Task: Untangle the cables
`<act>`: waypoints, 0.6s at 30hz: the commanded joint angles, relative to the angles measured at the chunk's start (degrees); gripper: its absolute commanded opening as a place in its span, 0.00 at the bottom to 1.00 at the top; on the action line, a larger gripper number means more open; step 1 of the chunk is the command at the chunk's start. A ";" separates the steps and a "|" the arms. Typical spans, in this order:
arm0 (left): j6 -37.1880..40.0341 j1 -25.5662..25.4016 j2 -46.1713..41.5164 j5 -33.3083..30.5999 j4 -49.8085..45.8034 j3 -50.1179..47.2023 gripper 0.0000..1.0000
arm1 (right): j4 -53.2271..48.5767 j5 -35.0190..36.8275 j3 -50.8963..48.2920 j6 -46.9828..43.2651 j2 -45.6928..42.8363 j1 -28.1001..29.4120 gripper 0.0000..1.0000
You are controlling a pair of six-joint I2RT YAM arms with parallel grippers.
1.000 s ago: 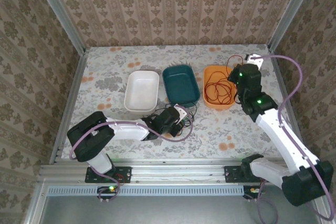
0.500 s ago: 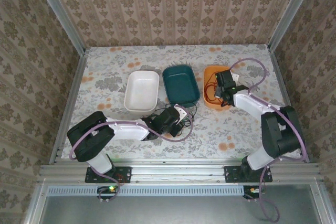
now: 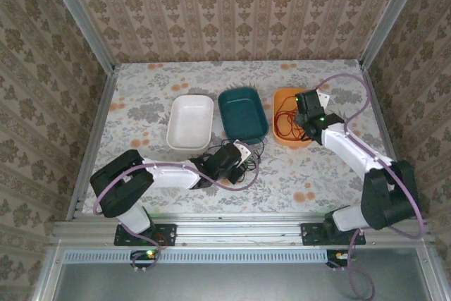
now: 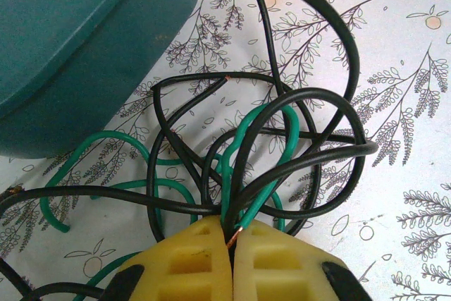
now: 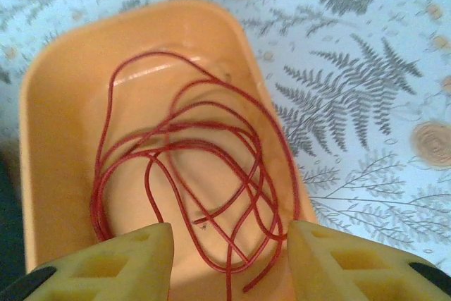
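Note:
In the left wrist view my left gripper (image 4: 232, 244) is shut, its yellow fingers (image 4: 183, 262) pinching strands of the green cable (image 4: 271, 139) and the black cable (image 4: 317, 103) where they tangle on the table. The top view shows this left gripper (image 3: 236, 161) at that tangle (image 3: 248, 167), just in front of the teal tray. The red cable (image 5: 190, 167) lies coiled and loose inside the orange tray (image 5: 42, 174). My right gripper (image 5: 229, 244) hangs open above it with nothing between its fingers. From above, the right gripper (image 3: 304, 106) is over the orange tray (image 3: 282, 96).
A white tray (image 3: 190, 121) and a teal tray (image 3: 243, 112) stand side by side left of the orange one. The teal tray's corner (image 4: 70, 33) is close beside the tangle. Metal frame posts and papered walls close in the table's sides and back.
The right arm came down over the orange tray, and its gripper opened, leaving the red cable lying in the tray. The left arm has not moved.

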 commanded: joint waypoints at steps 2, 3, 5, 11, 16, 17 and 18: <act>1.31 0.00 1.36 -0.18 -5.26 -0.89 0.00 | -1.70 2.67 -0.38 -1.39 -6.07 -0.16 0.49; 1.37 -0.05 1.32 -0.14 -5.26 -0.89 0.00 | -1.55 1.69 -0.83 -1.79 -6.89 -0.13 0.48; 1.50 -0.05 1.16 -0.09 -5.17 -0.89 0.00 | -1.74 -1.13 -1.88 -2.60 -8.74 0.06 0.49; 2.57 0.00 -0.54 1.40 -4.19 -1.32 0.00 | 1.96 -22.55 -6.93 -8.92 -13.89 3.86 0.47; 2.86 0.16 -2.29 2.62 -2.95 -2.03 0.00 | 3.18 -37.90 -11.80 -10.85 -14.44 12.45 0.46; 2.71 0.19 -2.66 2.79 -2.89 -2.20 0.00 | 4.19 -38.80 -13.12 -10.09 -14.06 14.05 0.46; 2.73 0.23 -3.08 3.17 -2.85 -2.36 0.00 | 5.27 -39.27 -14.23 -9.39 -13.63 14.87 0.46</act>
